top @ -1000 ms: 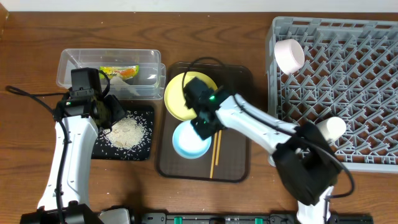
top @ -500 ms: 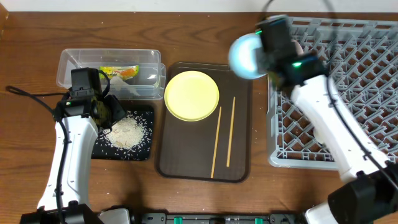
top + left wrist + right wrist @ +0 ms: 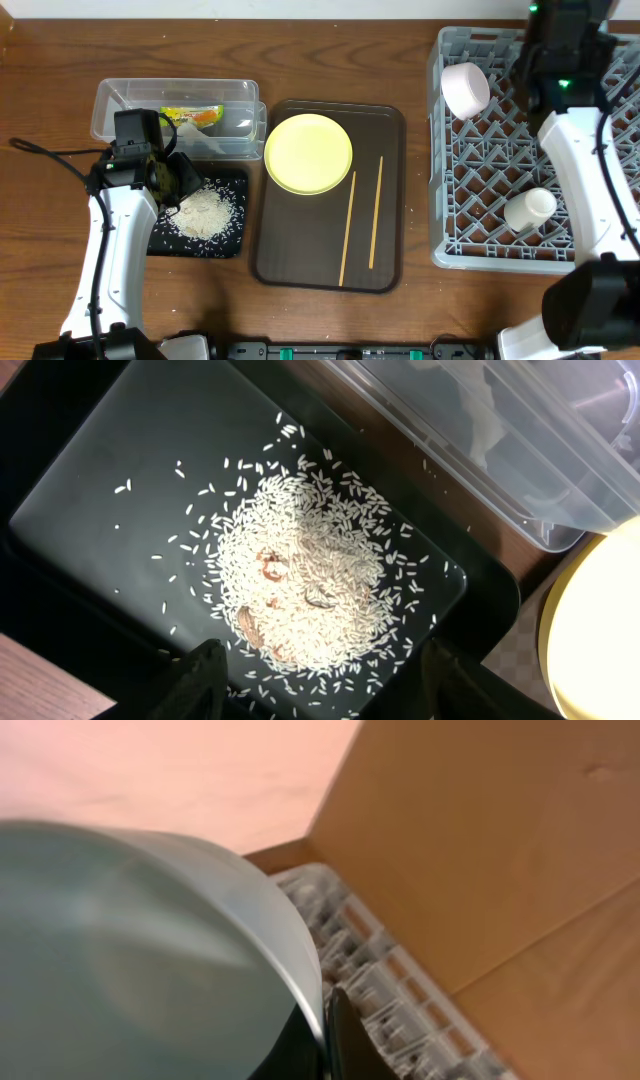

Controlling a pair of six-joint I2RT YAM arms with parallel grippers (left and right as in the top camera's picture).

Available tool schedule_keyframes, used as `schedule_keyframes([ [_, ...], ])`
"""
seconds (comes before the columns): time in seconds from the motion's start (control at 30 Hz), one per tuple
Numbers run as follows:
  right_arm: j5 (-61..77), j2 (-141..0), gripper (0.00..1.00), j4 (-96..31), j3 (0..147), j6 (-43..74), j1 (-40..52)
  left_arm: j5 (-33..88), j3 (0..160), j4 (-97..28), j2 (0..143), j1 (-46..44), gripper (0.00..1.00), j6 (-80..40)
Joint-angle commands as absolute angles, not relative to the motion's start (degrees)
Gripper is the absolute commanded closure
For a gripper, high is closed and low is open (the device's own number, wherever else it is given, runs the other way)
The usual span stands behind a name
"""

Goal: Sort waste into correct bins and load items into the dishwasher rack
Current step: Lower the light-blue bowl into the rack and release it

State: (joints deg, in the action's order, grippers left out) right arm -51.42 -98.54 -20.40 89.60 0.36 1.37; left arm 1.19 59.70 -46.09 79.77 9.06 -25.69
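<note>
I am watching the right arm swing across: a second ago its fingers were down on the bowl (image 3: pixel 130 950) on the brown tray (image 3: pixel 300 245), half a second ago the bowl was passing over the tray's far right corner, and now the arm is reaching over the far side of the dishwasher rack (image 3: pixel 480 200). The overhead view is no longer showing me the bowl. The right wrist view is filled with its pale blue-grey wall, with rack grid below and brown board behind. The right gripper (image 3: pixel 318 1040) is clamping the bowl's rim, and a dark finger is showing at the edge.

With the bowl gone, the tray is holding the yellow plate (image 3: pixel 308 152) and two chopsticks (image 3: pixel 347 228), lying side by side to the plate's right. In the rack, a pink cup (image 3: pixel 465 88) is sitting near the far left corner and a white cup (image 3: pixel 528 208) is lying nearer the front.

The left arm is not moving across the three overhead frames. The left gripper (image 3: pixel 335 685) is hanging with fingers spread over the rice pile (image 3: pixel 310 585) on the black tray (image 3: pixel 90 480), gripping nothing. Beside that tray is a clear container (image 3: pixel 175 105), holding a yellow wrapper (image 3: pixel 192 117).
</note>
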Motion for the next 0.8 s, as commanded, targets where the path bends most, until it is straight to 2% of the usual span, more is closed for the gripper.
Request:
schedule_keyframes([
  [0.0, -55.8, -102.2, 0.99, -17.0, 90.1, -8.8, -1.1, 1.1, 60.1, -46.0, 79.6, 9.3, 0.35, -26.2],
  [0.27, -56.4, -110.0, 0.99, -10.5, 90.1, -14.4, -4.7, 1.1, 60.1, -45.4, 79.6, 9.3, 0.35, -26.2],
  [0.77, -52.2, -118.1, 0.99, -15.9, 89.8, -13.5, -1.9, 1.1, 60.1, -45.4, 79.6, 9.3, 0.35, -26.2],
])
